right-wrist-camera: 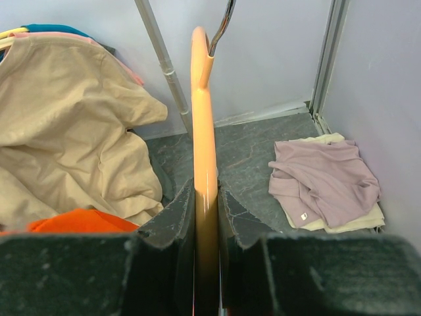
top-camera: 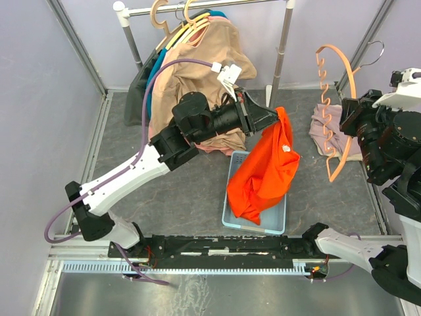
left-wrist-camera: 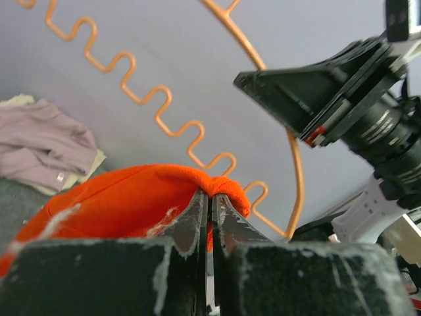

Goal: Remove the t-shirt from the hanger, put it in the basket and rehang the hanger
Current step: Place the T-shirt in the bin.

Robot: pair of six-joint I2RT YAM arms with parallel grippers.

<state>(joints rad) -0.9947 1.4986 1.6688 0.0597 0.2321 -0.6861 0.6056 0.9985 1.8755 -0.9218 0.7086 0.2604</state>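
The orange t-shirt [top-camera: 264, 171] hangs free of the hanger, over the light blue basket [top-camera: 228, 214]. My left gripper [top-camera: 273, 117] is shut on its top edge; the left wrist view shows the cloth [left-wrist-camera: 131, 204] bunched between my fingertips [left-wrist-camera: 212, 197]. The bare orange hanger [top-camera: 342, 99], with a wavy bar and a metal hook, is up at the right, apart from the shirt. My right gripper [top-camera: 352, 118] is shut on it. In the right wrist view the hanger [right-wrist-camera: 204, 131] runs upright between my fingers [right-wrist-camera: 240, 217].
A rack [top-camera: 197, 6] at the back holds a beige shirt [top-camera: 197, 66] and other clothes on hangers. A folded mauve shirt [top-camera: 327, 128] lies on a cream one at the right wall. A black rail [top-camera: 217, 247] runs along the near edge.
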